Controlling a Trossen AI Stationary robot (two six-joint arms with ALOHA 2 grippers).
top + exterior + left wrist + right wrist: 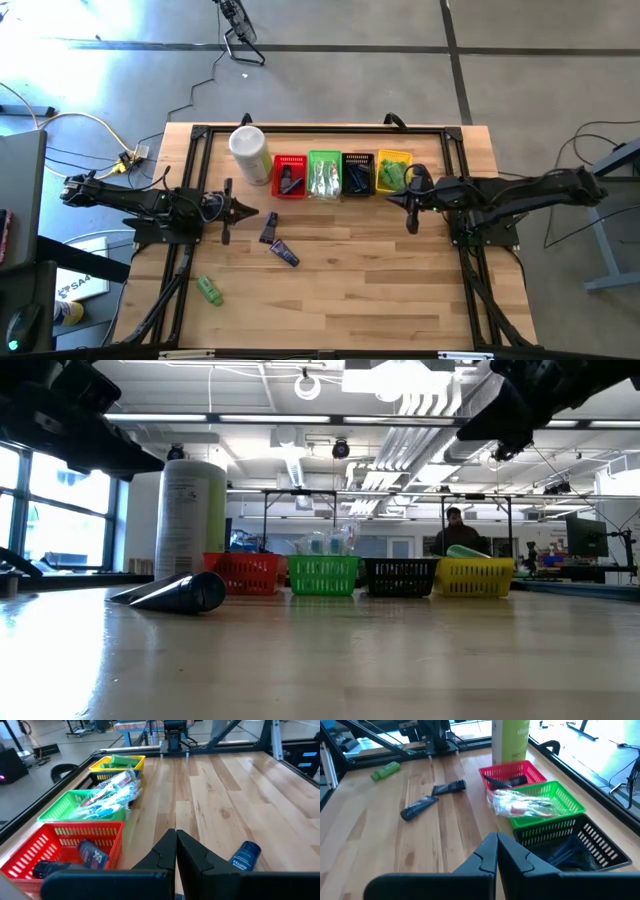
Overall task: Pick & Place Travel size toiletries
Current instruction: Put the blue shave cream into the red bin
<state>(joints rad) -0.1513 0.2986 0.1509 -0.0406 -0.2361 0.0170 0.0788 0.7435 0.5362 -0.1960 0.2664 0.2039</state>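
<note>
Nearest the low camera lies a dark tube (170, 593) at nine o'clock; its twin (269, 229) and a green bottle (209, 290) lie loose. Left gripper (252, 212) and right gripper (392, 200) hover shut, empty.

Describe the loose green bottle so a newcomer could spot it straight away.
Start at the row of four small plastic baskets along the wooden table's far edge, then look to the opposite, near side, on the left arm's half. The small bright green bottle lies there alone on its side. The two dark tubes lie mid-table and are not green.
</note>
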